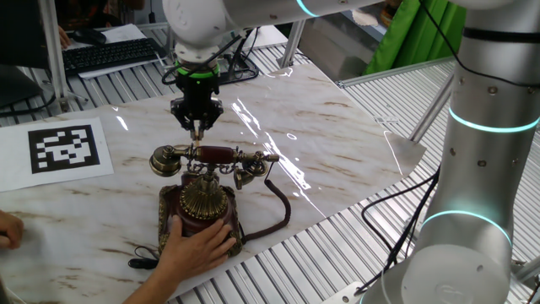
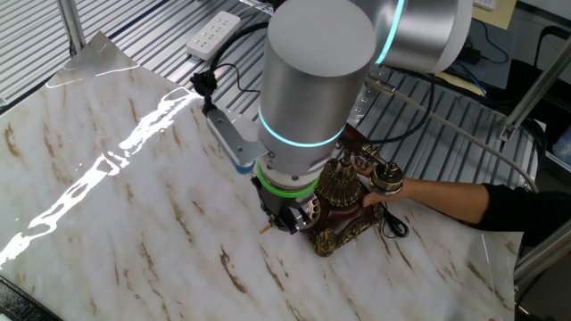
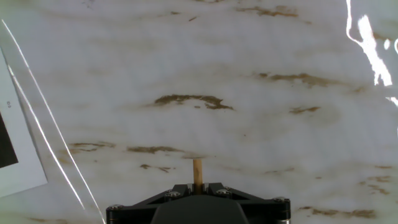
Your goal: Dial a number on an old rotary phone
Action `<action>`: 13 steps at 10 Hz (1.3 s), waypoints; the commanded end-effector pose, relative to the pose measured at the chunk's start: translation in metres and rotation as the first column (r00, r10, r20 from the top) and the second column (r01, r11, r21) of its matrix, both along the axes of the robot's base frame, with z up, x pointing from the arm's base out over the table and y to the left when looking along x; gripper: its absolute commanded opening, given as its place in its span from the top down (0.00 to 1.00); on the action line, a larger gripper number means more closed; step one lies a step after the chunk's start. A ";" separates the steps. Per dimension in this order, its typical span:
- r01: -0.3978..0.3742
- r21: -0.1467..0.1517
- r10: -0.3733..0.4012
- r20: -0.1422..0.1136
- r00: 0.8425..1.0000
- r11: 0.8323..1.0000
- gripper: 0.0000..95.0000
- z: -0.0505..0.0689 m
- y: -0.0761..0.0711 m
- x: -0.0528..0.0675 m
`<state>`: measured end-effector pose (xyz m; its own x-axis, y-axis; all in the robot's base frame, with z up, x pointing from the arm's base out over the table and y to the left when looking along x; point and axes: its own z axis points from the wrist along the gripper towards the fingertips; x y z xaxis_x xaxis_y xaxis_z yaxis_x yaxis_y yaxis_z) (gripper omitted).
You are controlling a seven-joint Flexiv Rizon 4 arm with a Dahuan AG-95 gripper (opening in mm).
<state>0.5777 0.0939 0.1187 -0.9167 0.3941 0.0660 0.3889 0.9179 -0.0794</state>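
Claw (image 1: 197,128) pointing straight down, fingers pinched together on a thin wooden stick (image 3: 198,172). Stick poking out below the fingertips, pale and upright in the hand view, marbled surface (image 3: 249,62) behind it. Tip hanging just behind the handset (image 1: 216,156) in one fixed view; contact with the phone not clear from any angle.

Old rotary phone (image 1: 202,201) near the front edge of the surface, dark red-brown base with brass filigree, handset resting across the cradle with brass ends left and right. Brass dial (image 1: 202,196) facing away from the front edge. Dark cord (image 1: 278,211) looping off the phone's right side and back round to the base. In the other fixed view, phone (image 2: 343,201) partly hidden behind the arm's wrist, much of the base, brass trim and one handset end showing.

Human hand (image 1: 198,249) pressed flat against the front of the phone base, forearm coming in from the lower edge. Second hand (image 1: 10,230) just visible at the far left.

Printed black-and-white marker sheet (image 1: 59,150) lying flat on the surface, left of the phone and well apart. Black keyboard (image 1: 114,54) off the surface at the back. White power strip (image 2: 212,36) on the slatted bench beyond the marble.
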 end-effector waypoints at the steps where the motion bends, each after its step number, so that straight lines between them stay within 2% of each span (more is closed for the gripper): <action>1: -0.013 0.010 0.014 -0.013 1.000 1.000 1.00 -0.001 -0.007 0.001; 4: -0.023 0.010 0.023 -0.017 1.000 1.000 1.00 -0.002 -0.010 0.002; 7: -0.048 0.014 0.048 -0.011 0.999 0.999 1.00 -0.010 -0.021 0.007; 13: -0.025 0.018 0.026 -0.020 0.999 1.000 1.00 -0.011 -0.020 0.005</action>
